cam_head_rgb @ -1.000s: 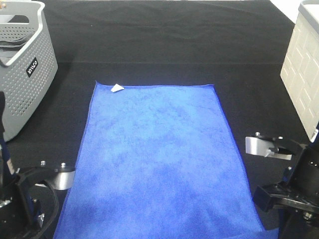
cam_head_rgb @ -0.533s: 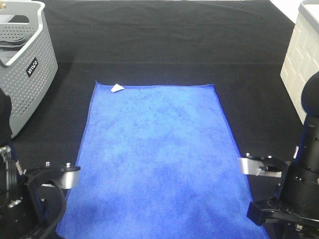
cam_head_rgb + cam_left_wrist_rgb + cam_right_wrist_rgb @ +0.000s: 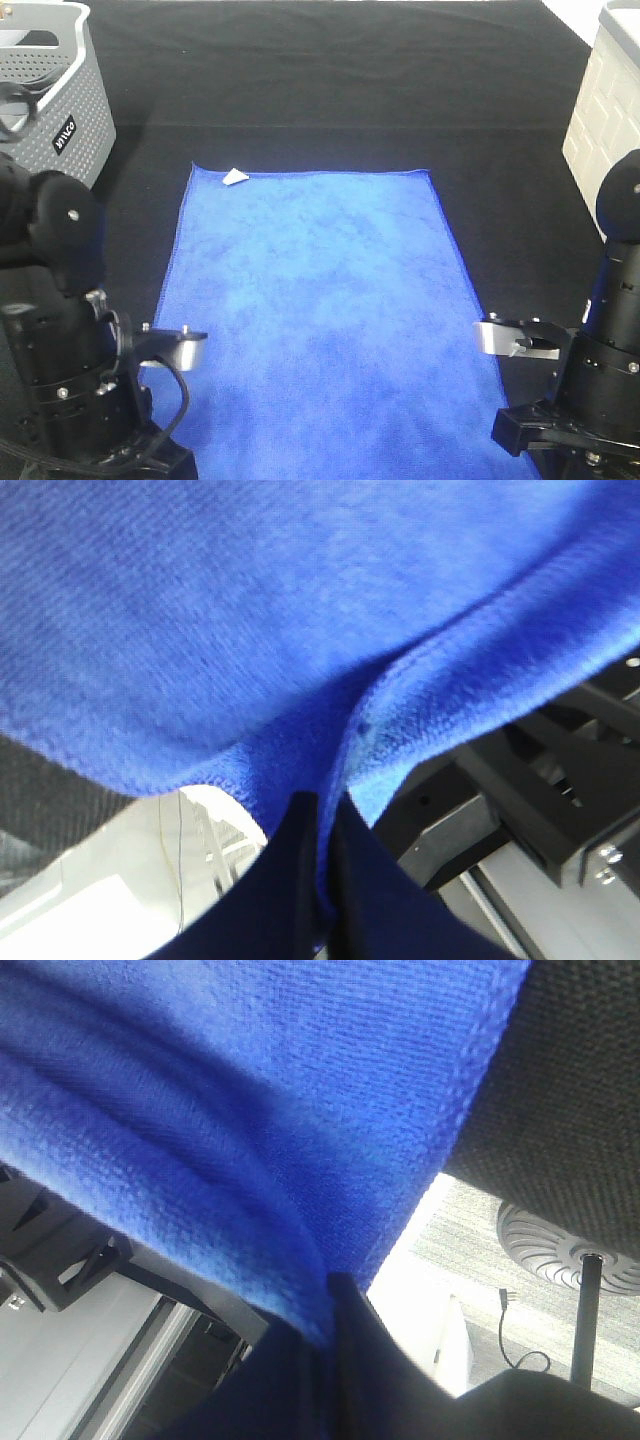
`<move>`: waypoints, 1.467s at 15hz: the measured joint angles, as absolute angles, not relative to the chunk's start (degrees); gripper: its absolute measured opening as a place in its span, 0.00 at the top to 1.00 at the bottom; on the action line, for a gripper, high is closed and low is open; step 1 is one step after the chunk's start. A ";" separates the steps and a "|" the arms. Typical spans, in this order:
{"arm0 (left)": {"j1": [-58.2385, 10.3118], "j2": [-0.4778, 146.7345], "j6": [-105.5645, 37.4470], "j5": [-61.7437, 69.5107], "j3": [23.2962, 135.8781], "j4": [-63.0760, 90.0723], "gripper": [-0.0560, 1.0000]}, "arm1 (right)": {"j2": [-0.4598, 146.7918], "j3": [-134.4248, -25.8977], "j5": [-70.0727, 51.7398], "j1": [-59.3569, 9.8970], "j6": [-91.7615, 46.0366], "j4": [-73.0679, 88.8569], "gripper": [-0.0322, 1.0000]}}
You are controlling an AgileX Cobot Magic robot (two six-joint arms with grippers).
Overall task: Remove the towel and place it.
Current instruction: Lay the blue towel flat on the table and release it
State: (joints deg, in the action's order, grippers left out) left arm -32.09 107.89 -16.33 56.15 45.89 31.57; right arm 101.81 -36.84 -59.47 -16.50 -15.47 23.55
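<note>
Because the towel (image 3: 310, 310) is a wide, limp sheet, I hold it at two points rather than one. My left gripper (image 3: 320, 825) is clamped on the near left corner region, with a fold of blue pile pinched between the jaws. My right gripper (image 3: 325, 1322) is clamped the same way on the near right edge, just inside the stitched hem. Both pairs of jaws are closed on cloth, with no gap showing.

Most of the towel lies flat on the black table cloth (image 3: 330, 90), spread lengthwise away from me. Its white tag (image 3: 235, 177) sits at the far left corner. Both wrist views show the pinched fabric drawn into ridges that run toward the jaws, so I judge the near edge to be under light tension.

A symmetric grip keeps the sheet from bunching or twisting when it is raised. My judgement is that the grasp step is complete and the lift is not yet done.

A grey basket (image 3: 50, 120) stands at the far left and a white bin (image 3: 605, 130) at the far right. I cannot tell which one is the intended destination.
</note>
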 joint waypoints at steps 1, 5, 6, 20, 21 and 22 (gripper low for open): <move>-32.09 109.03 -16.62 56.21 46.18 31.57 0.95 | 101.81 -36.84 -59.19 -16.50 -15.53 23.55 0.97; -32.09 110.24 -16.96 57.18 46.70 31.57 0.94 | 101.81 -36.84 -58.56 -16.50 -16.10 23.89 0.96; -32.09 110.24 -16.96 57.98 46.70 31.86 0.91 | 101.81 -36.84 -58.56 -16.50 -16.16 23.95 0.91; -32.03 102.67 -18.05 65.43 49.05 34.49 0.27 | 89.61 -42.57 -60.79 -16.50 -16.67 24.81 0.28; -32.03 101.87 -17.36 65.60 50.02 32.77 0.27 | 88.46 -43.49 -60.79 -16.50 -16.67 24.81 0.28; -32.03 101.18 -16.21 65.78 51.28 30.88 0.27 | 87.61 -44.35 -60.79 -16.50 -16.62 24.75 0.28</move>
State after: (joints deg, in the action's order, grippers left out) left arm -32.03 101.18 -16.21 65.78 51.28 30.88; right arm 87.61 -44.35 -60.79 -16.50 -16.62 24.75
